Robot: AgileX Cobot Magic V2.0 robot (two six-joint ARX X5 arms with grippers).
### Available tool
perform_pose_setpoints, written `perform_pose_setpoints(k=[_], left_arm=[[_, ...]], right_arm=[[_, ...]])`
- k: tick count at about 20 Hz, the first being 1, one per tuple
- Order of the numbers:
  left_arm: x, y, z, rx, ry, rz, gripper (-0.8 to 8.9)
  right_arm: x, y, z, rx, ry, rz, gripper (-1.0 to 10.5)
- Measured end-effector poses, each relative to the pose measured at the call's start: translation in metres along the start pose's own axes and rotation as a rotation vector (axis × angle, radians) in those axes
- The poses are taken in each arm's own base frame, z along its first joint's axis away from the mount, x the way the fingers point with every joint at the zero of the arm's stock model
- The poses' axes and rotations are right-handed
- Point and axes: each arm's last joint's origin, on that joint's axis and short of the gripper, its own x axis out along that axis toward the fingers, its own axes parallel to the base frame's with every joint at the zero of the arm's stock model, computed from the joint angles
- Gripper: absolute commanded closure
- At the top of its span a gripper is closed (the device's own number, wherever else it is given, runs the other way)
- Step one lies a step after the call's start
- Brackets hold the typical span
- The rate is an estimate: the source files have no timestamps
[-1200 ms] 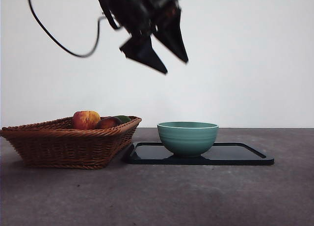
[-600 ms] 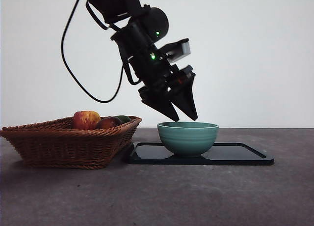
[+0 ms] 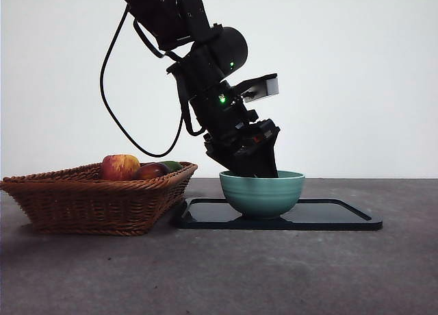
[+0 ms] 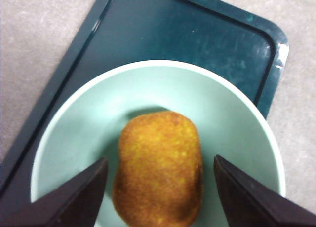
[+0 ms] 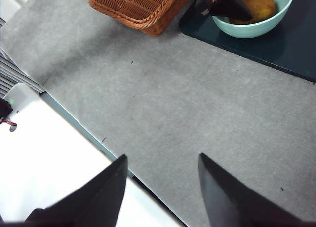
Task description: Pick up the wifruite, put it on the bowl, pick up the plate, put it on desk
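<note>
The teal-green bowl (image 3: 262, 192) stands on a flat black tray (image 3: 328, 216) on the desk (image 3: 274, 274). An orange-brown oval fruit (image 4: 159, 168) lies inside the bowl (image 4: 237, 128). My left gripper (image 3: 253, 166) reaches down into the bowl from above. In the left wrist view it (image 4: 160, 159) is open, with a jaw on each side of the fruit and a small gap to it. My right gripper (image 5: 163, 158) is open and empty above the bare desk near its front edge. The right wrist view also shows the bowl (image 5: 256, 27) and the fruit (image 5: 256, 7).
A brown wicker basket (image 3: 89, 198) with a red-yellow apple (image 3: 120, 166) and other fruit stands left of the tray, close to its edge. In the right wrist view a white surface (image 5: 44, 163) lies beyond the desk's edge.
The left arm has come down from high above the table. Its jaws were above the bowl's rim and now reach inside the bowl.
</note>
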Motion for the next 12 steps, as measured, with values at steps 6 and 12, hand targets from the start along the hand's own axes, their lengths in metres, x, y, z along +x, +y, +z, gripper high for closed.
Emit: perform_pose_setpoints(k=[6, 12], left_arm=[[0.0057, -0.0003, -0.0025, 0.004, 0.012, -0.006, 4.75], [0.0076, -0.003, -0.0015, 0.011, 0.013, -0.011, 6.06]], right_arm=[[0.0, 0.0, 0.0, 0.0, 0.0, 0.0, 7.2], [0.0, 0.0, 0.0, 0.0, 0.0, 0.0, 7.2]])
